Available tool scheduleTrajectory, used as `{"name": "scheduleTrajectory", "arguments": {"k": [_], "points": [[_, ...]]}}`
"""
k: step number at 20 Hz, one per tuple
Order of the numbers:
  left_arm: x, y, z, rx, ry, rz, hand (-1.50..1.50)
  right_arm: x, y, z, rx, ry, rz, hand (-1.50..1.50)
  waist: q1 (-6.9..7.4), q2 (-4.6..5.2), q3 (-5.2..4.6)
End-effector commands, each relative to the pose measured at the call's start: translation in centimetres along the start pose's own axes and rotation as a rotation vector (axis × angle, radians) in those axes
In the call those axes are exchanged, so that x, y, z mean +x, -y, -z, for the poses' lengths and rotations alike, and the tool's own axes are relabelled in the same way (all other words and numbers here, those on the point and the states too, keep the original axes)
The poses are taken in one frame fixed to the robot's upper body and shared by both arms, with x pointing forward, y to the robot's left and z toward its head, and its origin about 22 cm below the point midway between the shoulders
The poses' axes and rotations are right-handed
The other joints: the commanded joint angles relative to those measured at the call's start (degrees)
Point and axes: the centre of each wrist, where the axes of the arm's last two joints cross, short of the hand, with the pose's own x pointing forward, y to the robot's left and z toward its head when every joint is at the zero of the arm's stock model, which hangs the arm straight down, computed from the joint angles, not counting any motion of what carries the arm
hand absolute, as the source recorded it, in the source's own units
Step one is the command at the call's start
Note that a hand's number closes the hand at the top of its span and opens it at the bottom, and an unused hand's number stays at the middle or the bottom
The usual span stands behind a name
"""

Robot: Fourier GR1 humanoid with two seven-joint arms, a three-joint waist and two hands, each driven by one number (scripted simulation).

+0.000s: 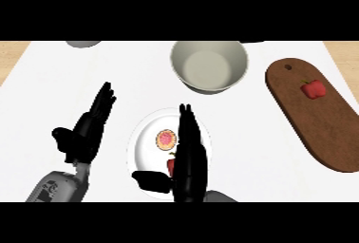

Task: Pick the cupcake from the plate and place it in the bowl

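A small cupcake [166,139] with pink frosting sits on the white plate [146,142] near the counter's middle. My right hand [189,156] lies over the plate's right half, fingers straight and pointing away from me, just right of the cupcake; its thumb sticks out to the lower left. A red thing [171,163] shows on the plate beside the palm, partly hidden. The light grey bowl [209,64] stands behind the plate, holding nothing. My left hand [88,128] rests open to the left of the plate, fingers straight.
A brown wooden cutting board [316,118] lies at the right with a red bell pepper [313,88] on it. A grey object [84,43] peeks in at the upper left edge. The white counter [63,76] shows wooden strips at both sides.
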Motion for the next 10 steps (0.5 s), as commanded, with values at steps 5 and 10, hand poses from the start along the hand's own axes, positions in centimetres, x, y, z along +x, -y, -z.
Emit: {"name": "scheduleTrajectory", "arguments": {"k": [5,10], "points": [[-1.3,-0.7,-1.2,0.010,-0.015,0.005,0.00,-1.0,-0.6,-1.0,0.004,-0.167,0.126,-1.50,0.10,0.00,0.00],[-2.4,-0.7,-1.4,-0.004,-0.007,0.006,0.00,-1.4,-1.1,0.1,-0.017,-0.163,0.177,-1.50,0.15,0.13,-0.01]]}}
